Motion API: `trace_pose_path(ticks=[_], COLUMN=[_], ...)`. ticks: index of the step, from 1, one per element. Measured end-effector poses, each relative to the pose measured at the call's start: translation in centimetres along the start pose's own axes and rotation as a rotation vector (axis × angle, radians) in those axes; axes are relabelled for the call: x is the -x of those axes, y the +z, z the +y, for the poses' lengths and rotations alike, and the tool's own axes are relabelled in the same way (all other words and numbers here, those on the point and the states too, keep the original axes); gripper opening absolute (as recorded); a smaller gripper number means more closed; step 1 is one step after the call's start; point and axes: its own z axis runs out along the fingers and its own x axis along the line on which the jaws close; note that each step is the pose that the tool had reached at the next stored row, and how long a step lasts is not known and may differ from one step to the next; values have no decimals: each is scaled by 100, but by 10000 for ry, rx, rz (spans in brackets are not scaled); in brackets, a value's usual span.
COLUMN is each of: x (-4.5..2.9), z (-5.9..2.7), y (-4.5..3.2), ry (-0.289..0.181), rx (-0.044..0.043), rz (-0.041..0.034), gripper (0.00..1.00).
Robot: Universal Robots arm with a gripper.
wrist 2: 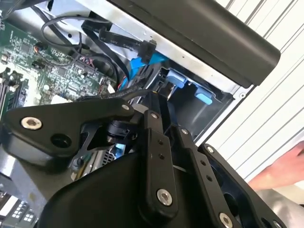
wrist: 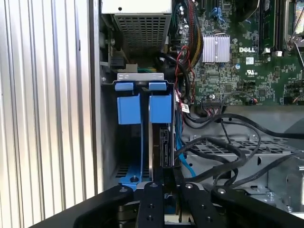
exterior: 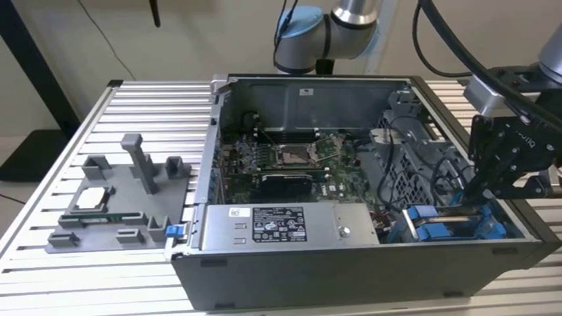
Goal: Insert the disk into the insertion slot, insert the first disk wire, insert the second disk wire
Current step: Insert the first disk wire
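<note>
First wrist view showed the hand (wrist: 165, 179) with its fingers drawn narrow. As far as I could judge, they were pinching the end of a black cable at the rear edge of the disk (wrist: 164, 142). The disk stood on its edge, already deep in the insertion slot (wrist: 140, 76), and the blue tab of its carrier frame (wrist: 160, 108) was at the far end. Just beside it in the same cage sat a second blue carrier (wrist: 128, 108), which looked empty.

The disk was probably stiff and rather heavy for its size, and it does not like a knock (the plastic frame around it would bend much more easily). I think the good place to hold it was on the two flat faces near the rear edge, away from the connector.

Black cables (wrist: 223, 156) lay loosely next to the cage, and a blue wire (wrist: 183, 154) ran close to the disk. I could not tell if any wire was plugged in. Beyond them was the green motherboard (wrist: 228, 71).

In the exterior view the hand (exterior: 464, 197) reached down into the open computer case (exterior: 351, 276) on that view's right, near the grey power supply (exterior: 281, 227). The case rested on a ribbed metal table (exterior: 149, 112).
</note>
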Motion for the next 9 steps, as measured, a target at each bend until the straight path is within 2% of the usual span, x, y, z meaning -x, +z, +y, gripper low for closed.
trace_pose_path(ticks=[6, 9], x=[22, 22], z=[0, 1], y=[44, 54], ry=[0, 1], rx=[11, 98], rz=[-1, 5], gripper=[0, 0])
